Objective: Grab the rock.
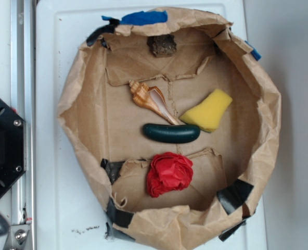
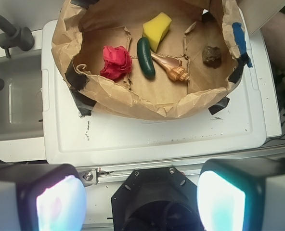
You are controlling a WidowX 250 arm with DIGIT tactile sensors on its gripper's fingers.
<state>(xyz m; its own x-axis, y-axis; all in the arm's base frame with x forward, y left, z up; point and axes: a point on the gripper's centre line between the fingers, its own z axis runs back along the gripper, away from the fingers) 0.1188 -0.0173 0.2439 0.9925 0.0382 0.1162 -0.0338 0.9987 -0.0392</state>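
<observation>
The rock is a small dark brown rough lump at the far end of the brown paper nest; in the wrist view the rock lies at the right inside the paper wall. My gripper is open, with nothing between its two glowing pads. It hangs high above the robot base, well short of the nest and far from the rock. The gripper does not show in the exterior view.
Inside the nest lie a tan seashell, a yellow sponge, a dark green oblong piece and a crumpled red cloth. The nest stands on a white board. A grey sink is at the left.
</observation>
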